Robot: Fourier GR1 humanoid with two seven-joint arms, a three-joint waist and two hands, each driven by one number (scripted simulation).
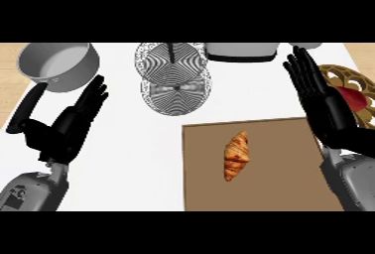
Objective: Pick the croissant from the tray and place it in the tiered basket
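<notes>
A golden-brown croissant [236,155] lies lengthwise near the middle of the flat brown tray [209,188]. The tiered basket [173,78], made of fine black-and-white wire mesh, stands on the white counter just beyond the tray's far left corner. My right hand [327,110] is open, fingers straight and pointing away, along the tray's right edge and clear of the croissant. My left hand [73,125] is open too, resting at the left over the counter, well apart from tray and basket.
A grey saucepan [60,64] with a black handle [26,111] sits at the far left, its handle running beside my left hand. A golden openwork bowl [350,82] holding something red is at the right edge, partly behind my right hand. A grey-white vessel [242,51] stands at the back.
</notes>
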